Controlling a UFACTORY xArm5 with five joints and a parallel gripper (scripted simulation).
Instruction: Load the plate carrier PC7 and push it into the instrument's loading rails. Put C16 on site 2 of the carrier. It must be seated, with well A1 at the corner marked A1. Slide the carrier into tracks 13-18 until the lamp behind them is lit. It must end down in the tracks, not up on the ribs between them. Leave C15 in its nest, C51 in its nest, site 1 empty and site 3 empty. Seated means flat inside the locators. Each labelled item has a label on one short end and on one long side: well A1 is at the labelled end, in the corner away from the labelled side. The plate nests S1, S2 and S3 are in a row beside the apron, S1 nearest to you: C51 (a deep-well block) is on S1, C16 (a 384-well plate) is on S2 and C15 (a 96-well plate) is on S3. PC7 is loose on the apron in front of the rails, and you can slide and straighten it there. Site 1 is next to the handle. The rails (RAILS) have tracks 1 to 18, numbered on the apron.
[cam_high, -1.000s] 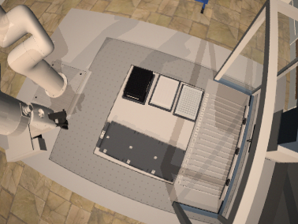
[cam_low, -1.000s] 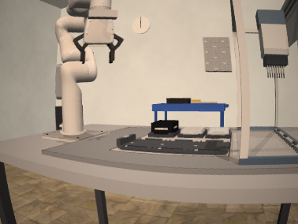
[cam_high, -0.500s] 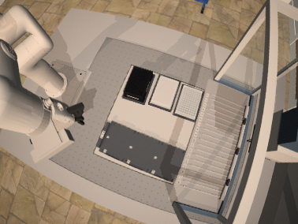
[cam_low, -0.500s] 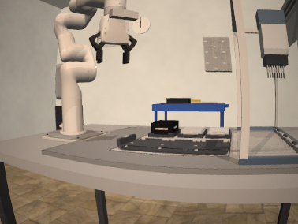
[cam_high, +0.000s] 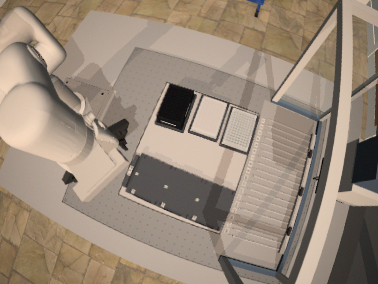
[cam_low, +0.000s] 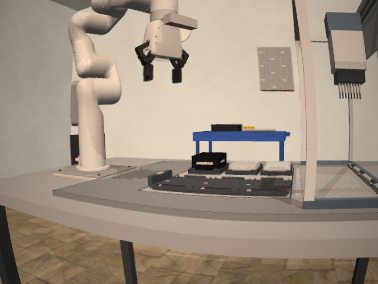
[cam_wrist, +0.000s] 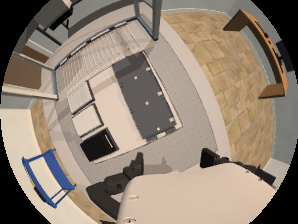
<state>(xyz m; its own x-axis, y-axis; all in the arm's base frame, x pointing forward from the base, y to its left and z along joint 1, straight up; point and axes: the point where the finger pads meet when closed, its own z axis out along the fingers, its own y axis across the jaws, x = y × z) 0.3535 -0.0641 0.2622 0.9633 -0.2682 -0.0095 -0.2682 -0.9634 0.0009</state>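
Note:
My gripper (cam_low: 161, 74) (cam_wrist: 173, 160) (cam_high: 95, 155) is open and empty. It hangs high above the table's left side, off the handle end of the carrier. The dark carrier PC7 (cam_high: 150, 175) (cam_low: 215, 185) (cam_wrist: 148, 99) lies on the apron in front of the rails (cam_high: 272, 180) (cam_wrist: 107, 50), with all its sites bare. C51, a black deep-well block (cam_high: 175, 106) (cam_low: 209, 161) (cam_wrist: 99, 145), C16, a white 384-well plate (cam_high: 208, 118) (cam_low: 243, 166) (cam_wrist: 88, 121), and C15, a 96-well plate (cam_high: 239, 129) (cam_low: 277, 166) (cam_wrist: 80, 98), sit in a row in their nests beside the carrier.
The instrument's frame post (cam_low: 307, 125) (cam_high: 330, 125) stands over the rails, and a pipetting head (cam_low: 347, 50) hangs at the right. The arm's base (cam_low: 90, 150) is at the table's left. A blue table (cam_low: 240, 135) stands behind.

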